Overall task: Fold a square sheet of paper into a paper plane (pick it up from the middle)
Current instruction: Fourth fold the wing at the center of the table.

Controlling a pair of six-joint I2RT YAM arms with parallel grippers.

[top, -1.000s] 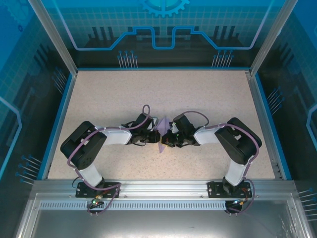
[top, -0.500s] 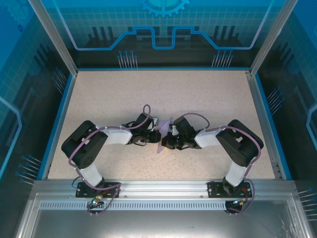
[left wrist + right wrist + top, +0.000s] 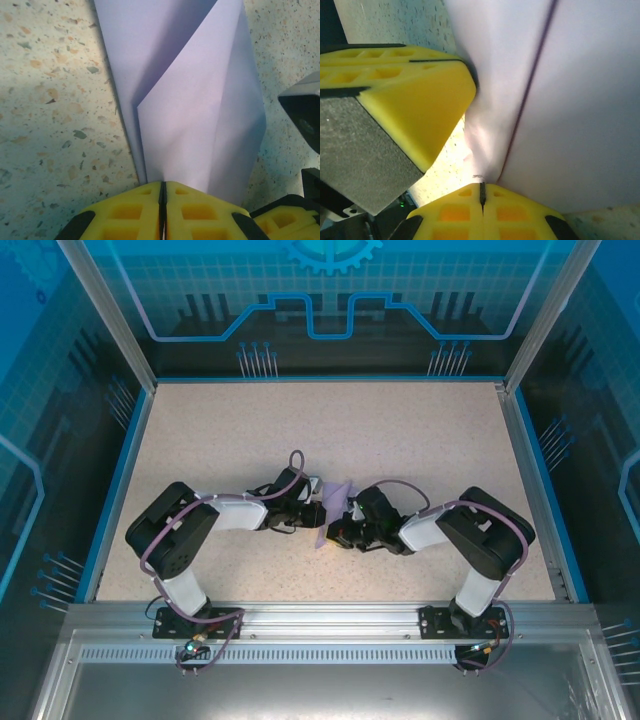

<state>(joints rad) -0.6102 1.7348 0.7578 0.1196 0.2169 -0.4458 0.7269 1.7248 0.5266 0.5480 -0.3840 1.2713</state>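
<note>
The lavender square sheet of paper is folded into a narrow, creased, pointed shape and lies between the two grippers at the table's middle. My left gripper is shut on one end; in the left wrist view its yellow fingertips pinch the paper, which runs away from them over the table. My right gripper is shut on the paper too. In the right wrist view its jaws clamp a creased edge of the paper, with a left finger close beside.
The speckled beige table has a blue raised rim and see-through walls around it. An aluminium rail with both arm bases runs along the near edge. Open tabletop lies behind and beside the arms.
My right gripper has swung toward the near side and turned, taking its end of the paper with it; the paper now leans lower. The left arm has barely moved.
</note>
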